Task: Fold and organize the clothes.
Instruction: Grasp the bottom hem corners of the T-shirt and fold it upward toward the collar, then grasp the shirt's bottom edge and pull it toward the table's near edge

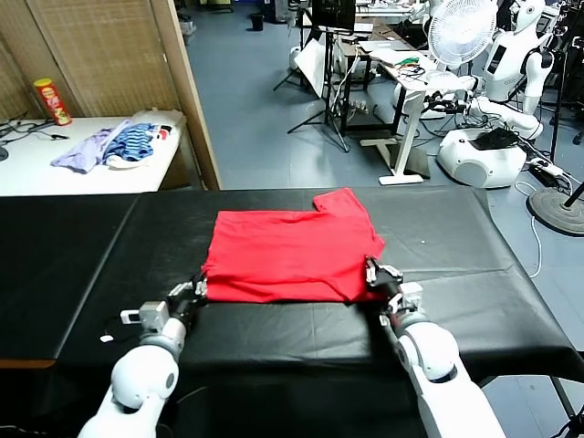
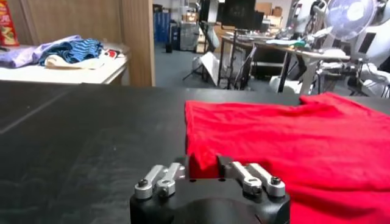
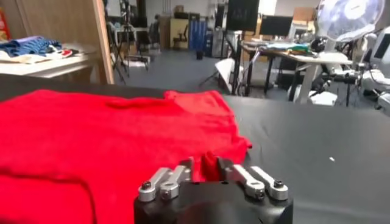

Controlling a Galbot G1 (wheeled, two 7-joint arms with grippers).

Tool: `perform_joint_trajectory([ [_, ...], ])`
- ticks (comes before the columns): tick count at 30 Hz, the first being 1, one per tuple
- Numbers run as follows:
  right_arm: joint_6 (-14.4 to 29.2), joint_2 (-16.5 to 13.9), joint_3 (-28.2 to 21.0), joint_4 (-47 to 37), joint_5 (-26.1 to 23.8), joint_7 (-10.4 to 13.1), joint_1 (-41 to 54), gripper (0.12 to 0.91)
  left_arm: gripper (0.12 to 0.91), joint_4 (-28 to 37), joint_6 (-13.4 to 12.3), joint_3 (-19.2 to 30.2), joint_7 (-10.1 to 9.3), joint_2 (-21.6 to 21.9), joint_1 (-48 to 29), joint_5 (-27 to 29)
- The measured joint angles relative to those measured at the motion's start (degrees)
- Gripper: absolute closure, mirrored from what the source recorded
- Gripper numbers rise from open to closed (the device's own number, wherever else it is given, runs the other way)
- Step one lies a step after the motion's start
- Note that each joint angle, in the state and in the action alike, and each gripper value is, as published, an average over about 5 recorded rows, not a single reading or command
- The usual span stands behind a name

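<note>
On the black cloth-covered table (image 1: 474,274), a bright red T-shirt (image 1: 290,255) lies near the back edge, roughly centred before the robot. Soft matte cotton, it is folded into a near-rectangular slab, with one short sleeve (image 1: 345,205) projecting at the far right corner as a squared tab. Its surface is smooth with a few shallow creases; doubled layers show along the near hem.

Left gripper (image 1: 193,294): low on the table at the shirt's near left corner. In the left wrist view the gripper (image 2: 204,172) shows two metal fingers (image 2: 159,180) with screw heads, standing apart, and a small ridge of red fabric (image 2: 203,165) rising between them; whether the pads touch the cloth cannot be told.

Right gripper (image 1: 380,278): at the shirt's near right corner, mirroring the left. In the right wrist view the gripper (image 3: 206,172) has its fingers (image 3: 163,182) likewise spread, with a fold of red cloth (image 3: 209,165) standing in the gap.

Both arms have rounded glossy white housings.

Behind, to the left, a white side table (image 1: 36,169) carries a crumpled heap of lilac and blue-striped garments (image 1: 114,146) and a cylindrical red-and-yellow can (image 1: 52,100). A wooden partition (image 1: 187,82) stands beside it. Farther back, a white pedestal fan (image 1: 461,32) stands among desks on a blue-grey floor.
</note>
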Motion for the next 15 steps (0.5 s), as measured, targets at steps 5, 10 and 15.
perform_joint_trajectory([
  [5,0.5,0.6,0.5,-0.1,-0.2,0.2,-1.5,0.318,0.233,-0.9,0.8,-0.4,0.85,-0.4,2.0,-3.2],
  [10,0.8,1.1,0.3,-1.0,-0.8,0.1,-1.6,0.607,0.366,-0.5,1.6,-1.3,1.71,-0.4,2.5,-6.8],
  [15,1.0,1.5,0.2,-1.8,-1.1,0.3,-1.7,0.856,0.632,0.4,1.5,-1.6,1.96,-0.5,2.7,-7.6],
])
